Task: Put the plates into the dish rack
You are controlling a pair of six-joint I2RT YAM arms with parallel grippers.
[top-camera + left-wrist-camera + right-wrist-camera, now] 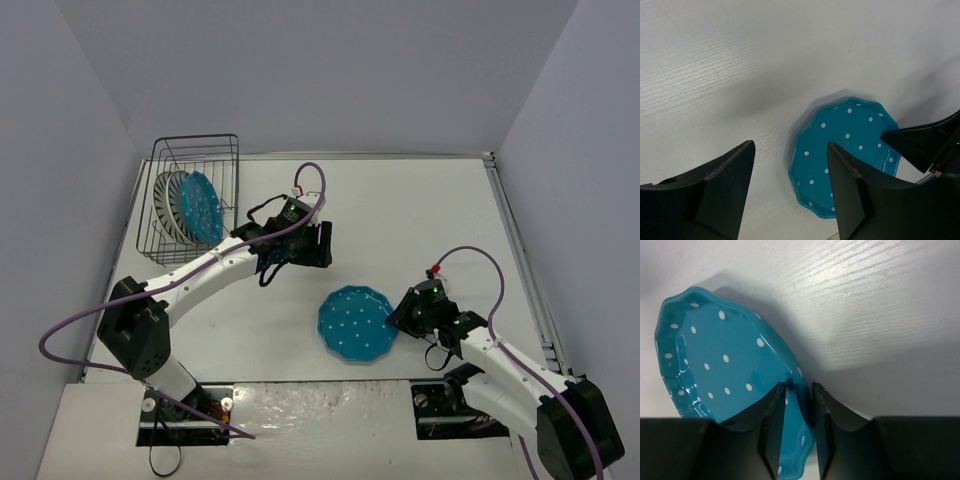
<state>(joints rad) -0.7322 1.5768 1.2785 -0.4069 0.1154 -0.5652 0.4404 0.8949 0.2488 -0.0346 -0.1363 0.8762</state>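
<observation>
A teal plate with white dots (355, 323) lies on the white table in front of the right arm. My right gripper (395, 318) is at its right edge. In the right wrist view that plate (715, 355) has its scalloped rim between the two fingers of the right gripper (799, 385), which are pinched close on it. The black wire dish rack (196, 139) stands at the back left. In it stand two white striped plates (166, 205) and another teal dotted plate (203, 208), all on edge. My left gripper (318, 245) hovers open and empty right of the rack. Its wrist view has the left gripper (790, 145) facing the teal plate (850, 135).
A raised lip runs along the table's right edge (520, 250). Grey walls close in the back and both sides. The left arm's purple cable (315, 175) loops above its wrist. The right arm's fingers (920, 140) show at the right of the left wrist view.
</observation>
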